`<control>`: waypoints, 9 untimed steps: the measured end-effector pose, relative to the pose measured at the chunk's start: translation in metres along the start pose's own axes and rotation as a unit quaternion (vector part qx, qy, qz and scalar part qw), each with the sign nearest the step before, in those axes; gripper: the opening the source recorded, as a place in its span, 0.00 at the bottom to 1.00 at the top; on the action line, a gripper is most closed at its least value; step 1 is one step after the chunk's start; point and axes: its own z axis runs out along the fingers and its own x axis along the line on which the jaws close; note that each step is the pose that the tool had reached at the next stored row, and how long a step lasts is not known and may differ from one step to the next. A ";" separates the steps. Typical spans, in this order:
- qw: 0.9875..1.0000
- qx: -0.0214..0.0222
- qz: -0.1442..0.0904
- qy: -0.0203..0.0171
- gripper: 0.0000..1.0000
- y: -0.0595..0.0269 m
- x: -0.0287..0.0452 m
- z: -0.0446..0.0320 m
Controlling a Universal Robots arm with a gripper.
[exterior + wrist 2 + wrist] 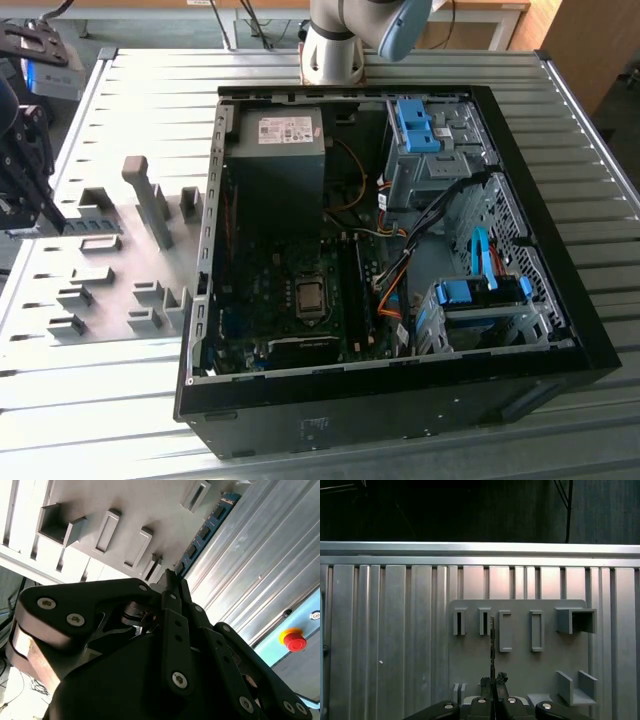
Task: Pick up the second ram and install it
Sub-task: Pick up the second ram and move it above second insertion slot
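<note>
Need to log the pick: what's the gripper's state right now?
Gripper: closed, holding the second ram by one end.

One ram stick (205, 530); one computer case (400, 420); one grey fixture plate (120, 265); two blue drive clips (415, 125) (480, 292).

light: bright, even | glare: ribbed table (150, 90) | shadow: dim inside computer case (400, 410), soft elsewhere

I'm reading no text anywhere; I'm only seeing a white label (284, 129) on the power supply (272, 175), upper middle of the exterior view, its print too small.
</note>
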 end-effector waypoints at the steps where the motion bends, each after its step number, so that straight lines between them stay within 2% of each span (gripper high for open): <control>1: 1.000 0.000 0.000 0.000 0.14 0.0000 0.0000 -0.0013; 9: 1.000 0.000 0.000 0.000 0.14 0.0003 -0.0004 -0.0124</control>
